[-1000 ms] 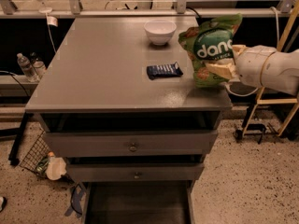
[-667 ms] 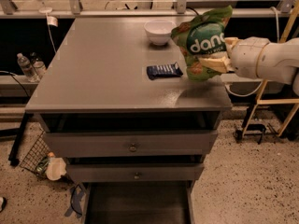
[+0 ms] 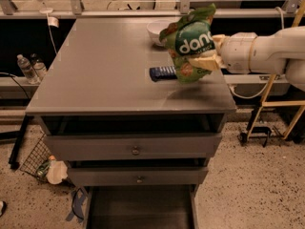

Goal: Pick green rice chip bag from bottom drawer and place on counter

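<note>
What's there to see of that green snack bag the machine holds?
The crinkly green snack bag bears white lettering and pale chip pictures. It hangs upright, slightly tilted, clamped at one side by the robot's cream pincer, above the flat grey counter. A dark blue wrapper lies on the counter just beside it.

one cam, high, facing the drawer cabinet (image 3: 95,147) front, tilted down, mid-range, gripper (image 3: 204,62) pinching the green rice chip bag (image 3: 189,43) upper right, counter (image 3: 105,70) under it

Grey counter (image 3: 105,70), white bowl (image 3: 156,29), blue wrapper (image 3: 162,73), fingers (image 3: 204,62) above right side
</note>
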